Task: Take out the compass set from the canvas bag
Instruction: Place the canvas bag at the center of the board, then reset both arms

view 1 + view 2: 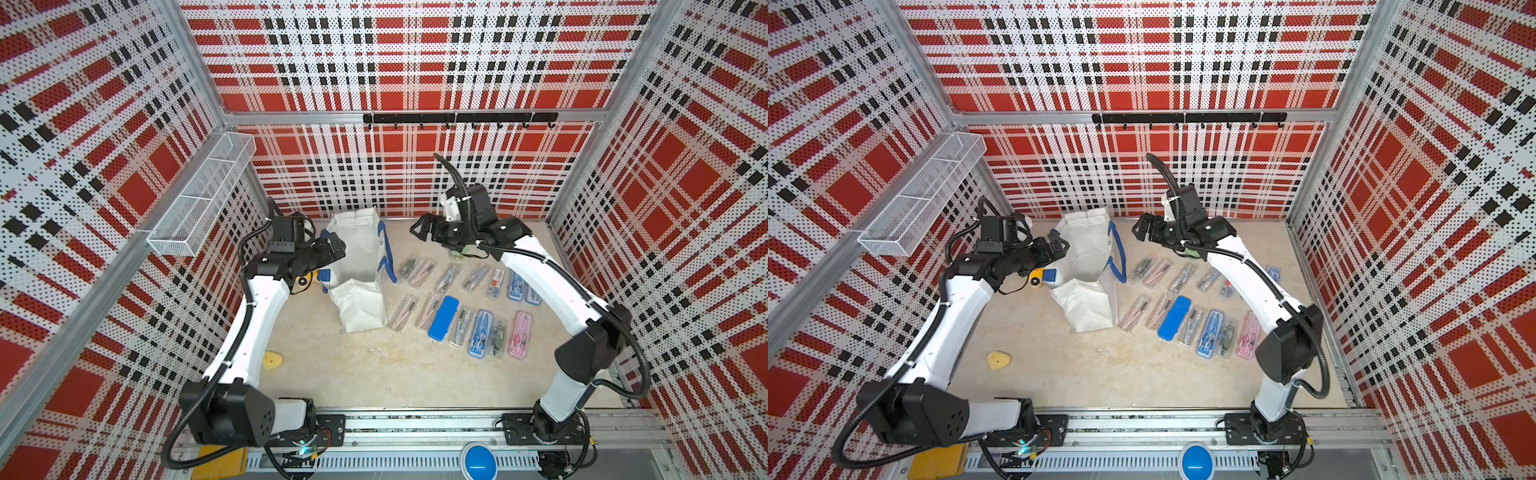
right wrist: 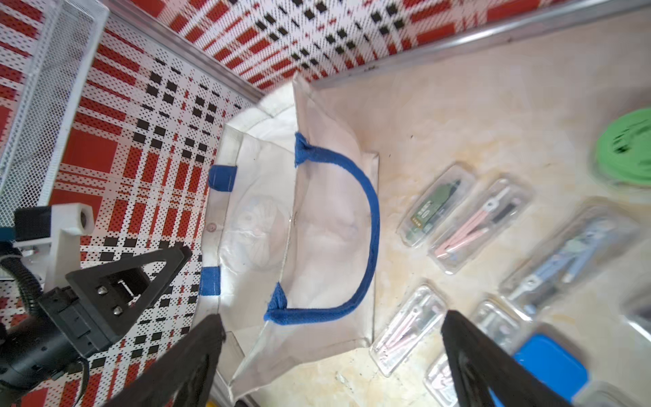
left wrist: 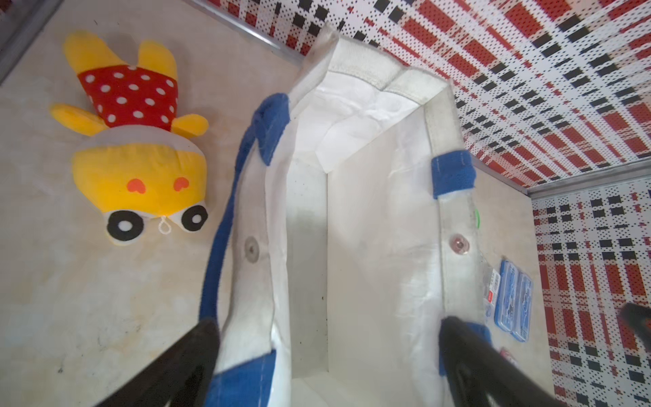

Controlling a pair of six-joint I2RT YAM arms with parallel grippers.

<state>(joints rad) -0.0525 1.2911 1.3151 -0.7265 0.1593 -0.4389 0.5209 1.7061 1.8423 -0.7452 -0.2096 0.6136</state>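
Left wrist view: canvas bag (image 3: 384, 246) looks empty, left gripper (image 3: 329, 326) and right gripper (image 2: 333, 319) jaws apart, so I reckon unloading's done; next, retract.

Bag (image 1: 361, 307): white woven cloth, matt, creased.
Straps (image 2: 371, 225): blue fabric, fuzzy.
Cases (image 2: 482, 225): clear plastic, glossy.
Blue case (image 1: 444, 316): opaque plastic, smooth with a sheen.
Toy (image 3: 141, 169): soft plush.
Basket (image 1: 199, 199): white metal mesh.
Table (image 1: 374, 374): matt, mottled, stained.

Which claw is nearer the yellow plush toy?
Left. The left claw hangs over the mouth of the canvas bag, beside the plush toy; the right claw is past the bag's opposite side.
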